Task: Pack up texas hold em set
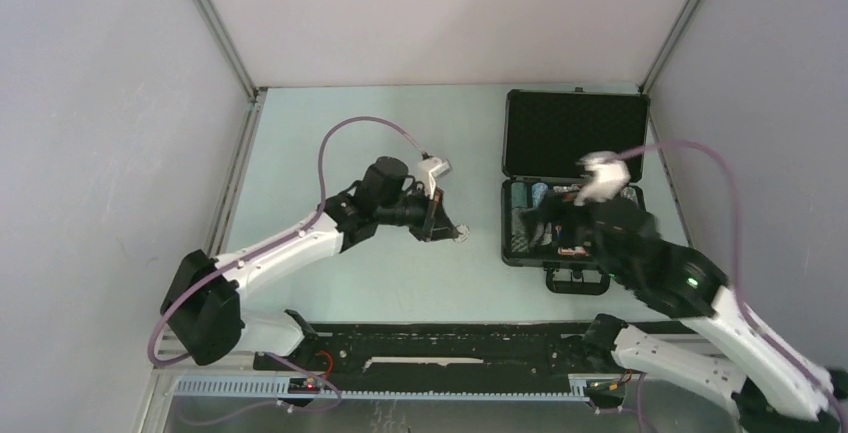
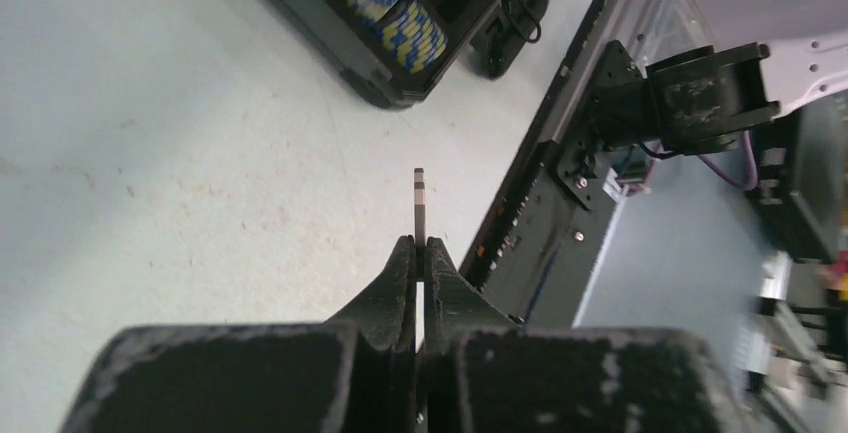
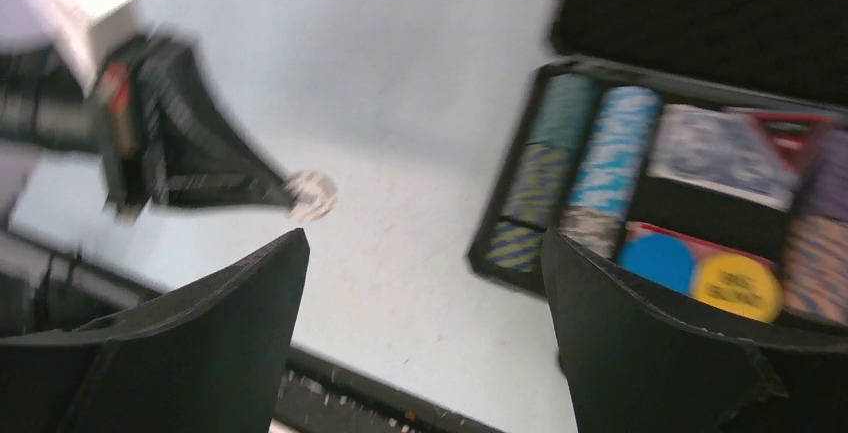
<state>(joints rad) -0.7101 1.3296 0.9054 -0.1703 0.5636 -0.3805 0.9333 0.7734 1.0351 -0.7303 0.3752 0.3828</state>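
The black hard case (image 1: 574,113) lies open at the right of the table, lid back, with striped chip rows (image 3: 600,158), a card deck (image 3: 725,153) and blue and yellow round buttons (image 3: 735,288) inside. My left gripper (image 1: 458,233) is shut on a single poker chip (image 2: 419,203), held edge-on above the table, left of the case; the chip also shows in the right wrist view (image 3: 312,195). My right gripper (image 3: 425,253) is open and empty, hovering above the case's near left corner (image 3: 490,253).
The case handle (image 1: 572,280) sticks out toward the black base rail (image 1: 450,348) at the near edge. White enclosure walls stand on the left, back and right. Cables loop over both arms.
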